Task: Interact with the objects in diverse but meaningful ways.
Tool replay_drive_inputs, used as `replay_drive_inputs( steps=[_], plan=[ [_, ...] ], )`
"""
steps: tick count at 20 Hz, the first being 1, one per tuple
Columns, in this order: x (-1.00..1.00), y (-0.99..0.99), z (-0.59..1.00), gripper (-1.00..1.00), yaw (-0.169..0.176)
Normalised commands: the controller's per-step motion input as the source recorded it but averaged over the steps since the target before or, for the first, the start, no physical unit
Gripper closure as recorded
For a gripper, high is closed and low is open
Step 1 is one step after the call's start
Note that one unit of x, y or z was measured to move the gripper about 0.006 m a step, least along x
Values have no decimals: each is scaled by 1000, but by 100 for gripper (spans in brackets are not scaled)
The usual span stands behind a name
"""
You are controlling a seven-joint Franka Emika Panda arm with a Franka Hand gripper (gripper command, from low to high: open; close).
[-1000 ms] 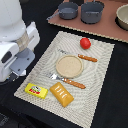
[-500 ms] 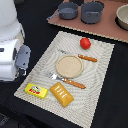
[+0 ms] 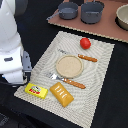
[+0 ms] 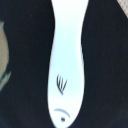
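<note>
From my wrist camera the fish [image 4: 65, 65] fills the frame on dark cloth; I can't tell how the fingers stand. If I descend blind, I judge I could clip it sideways. Farther off lie the packet [image 3: 36, 90], biscuit [image 3: 61, 94], tomato [image 3: 85, 43] and pots [image 3: 92, 11].

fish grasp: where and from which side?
Take the fish at the narrow neck near its tail, from straight above, with the end effector closing across its width. In the wrist view it lies flat on a dark surface, its body widening toward the head, so the slim section looks the easiest to span. The end effector is visible at the left in the exterior view.
</note>
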Motion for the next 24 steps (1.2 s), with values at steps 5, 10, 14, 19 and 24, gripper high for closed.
replay_drive_inputs(
  steps=[5,10,14,19,24],
  plan=[
    [-542,0,-108,-100,87],
    [-492,0,-192,-100,70],
    [-416,0,-341,-100,66],
    [-387,0,-370,-100,55],
    [-367,0,-334,100,52]
  ],
)
